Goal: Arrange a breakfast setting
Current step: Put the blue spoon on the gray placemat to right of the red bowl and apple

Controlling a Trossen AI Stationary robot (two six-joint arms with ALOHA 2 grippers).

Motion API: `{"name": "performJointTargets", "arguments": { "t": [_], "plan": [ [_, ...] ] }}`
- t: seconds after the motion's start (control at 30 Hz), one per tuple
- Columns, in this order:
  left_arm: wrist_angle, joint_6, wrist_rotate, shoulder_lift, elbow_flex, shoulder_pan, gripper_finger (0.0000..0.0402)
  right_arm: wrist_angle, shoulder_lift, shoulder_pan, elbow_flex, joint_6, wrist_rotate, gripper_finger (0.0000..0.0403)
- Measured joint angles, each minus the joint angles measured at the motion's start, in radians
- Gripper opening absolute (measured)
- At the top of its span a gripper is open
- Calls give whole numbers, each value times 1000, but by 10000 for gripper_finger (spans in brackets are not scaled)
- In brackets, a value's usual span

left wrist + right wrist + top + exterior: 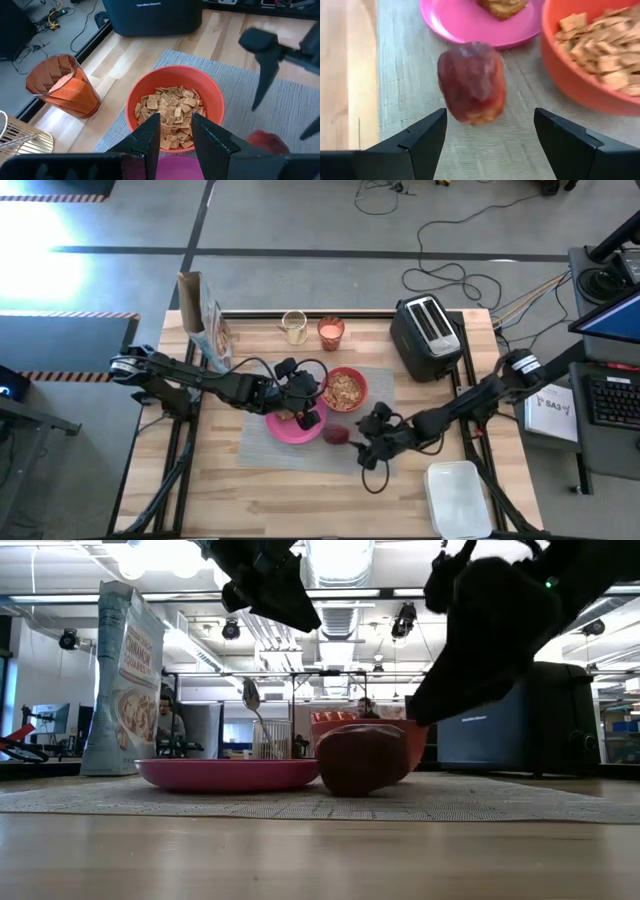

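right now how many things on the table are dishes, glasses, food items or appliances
dishes: 2, pink plate and red bowl
glasses: 1, orange drink
food items: 3, dark red apple, toast, cereal box
appliances: 1, black toaster
total: 7

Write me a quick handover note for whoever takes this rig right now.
Right tool: open, just right of the dark red apple, which lies on the grey placemat beside the pink plate, not on it.
Left tool: narrow gap, holding nothing visible, above the plate facing the cereal-filled red bowl.
Done: plate, bowl on placemat; toast on plate.
Orange drink stands off the placemat by the table's far edge.
Left: probably apple and drink.
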Motion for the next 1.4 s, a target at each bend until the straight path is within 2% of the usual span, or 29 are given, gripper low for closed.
{"name": "performJointTargets", "arguments": {
  "t": [0.43,0.7,0.93,1.13,1.27,1.4],
  "plan": [
    [-13,-46,-12,0,1,0,94,-90,-201,0,0,-8,9,288],
    [-69,-224,-244,0,1,3,94,-105,-266,-2,0,-75,120,288],
    [-119,-417,-370,3,0,54,94,-115,-294,-10,0,-97,139,288],
    [-160,-477,-319,40,-1,169,94,-114,-315,-13,0,-137,139,288],
    [-155,-529,-248,84,-1,251,94,-120,-325,-14,0,-152,139,288],
    [-144,-573,-235,114,-1,286,94,-134,-325,-14,0,-178,138,288]
  ]
}}
